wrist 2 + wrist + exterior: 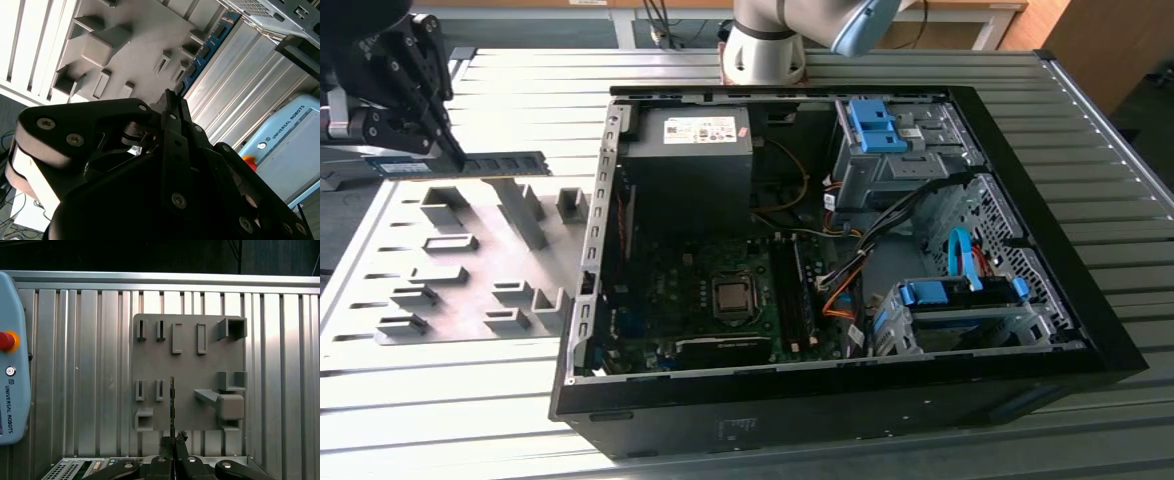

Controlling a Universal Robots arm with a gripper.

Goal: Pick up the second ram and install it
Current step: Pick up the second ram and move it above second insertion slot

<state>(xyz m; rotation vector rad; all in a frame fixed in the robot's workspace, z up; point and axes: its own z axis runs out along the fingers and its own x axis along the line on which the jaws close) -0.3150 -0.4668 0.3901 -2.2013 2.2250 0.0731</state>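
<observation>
Seemingly clenched on the second ram (507, 161), a thin green chip-studded board, the gripper (458, 160) hung above the grey fixture plate (487, 265) near the ribbed bench's (454, 400) edge.

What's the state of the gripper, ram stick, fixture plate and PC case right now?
Black gripper: shut on the ram stick.
Green-blue circuit-board ram stick: held level over the fixture plate, not yet in the case.
Grey plastic fixture plate: lying flat beside the case.
Black metal computer case: on its side, open, green motherboard exposed.
</observation>
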